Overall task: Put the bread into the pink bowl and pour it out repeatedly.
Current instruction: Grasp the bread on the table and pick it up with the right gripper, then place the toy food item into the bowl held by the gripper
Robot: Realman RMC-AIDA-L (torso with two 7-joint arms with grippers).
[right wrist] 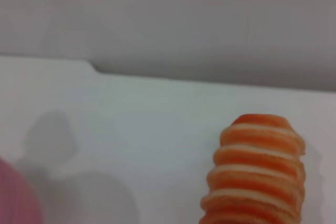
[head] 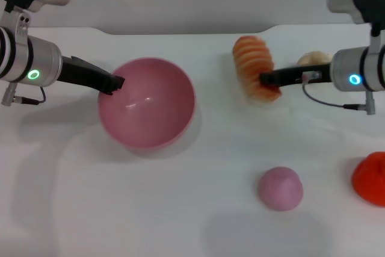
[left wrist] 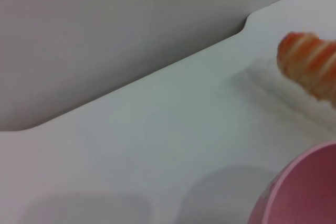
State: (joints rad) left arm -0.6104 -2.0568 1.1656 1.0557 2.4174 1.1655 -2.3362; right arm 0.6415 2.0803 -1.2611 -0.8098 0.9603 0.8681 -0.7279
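Note:
The pink bowl (head: 146, 102) stands upright and empty on the white table, left of centre. My left gripper (head: 114, 82) is at the bowl's left rim, shut on that rim. The bread (head: 252, 64), an orange-ridged loaf, is to the right of the bowl near the table's far edge. My right gripper (head: 264, 79) is shut on its near end. The left wrist view shows the bowl's rim (left wrist: 304, 192) and the bread (left wrist: 307, 69) beyond it. In the right wrist view, the bread (right wrist: 257, 177) is close up and a sliver of the bowl (right wrist: 16, 198) shows at the edge.
A small beige lump (head: 313, 58) lies behind my right gripper. A solid pink dome (head: 280, 188) sits near the front, right of centre. A red object (head: 370, 176) is at the right edge. The table's far edge has a stepped cut-out (head: 180, 31).

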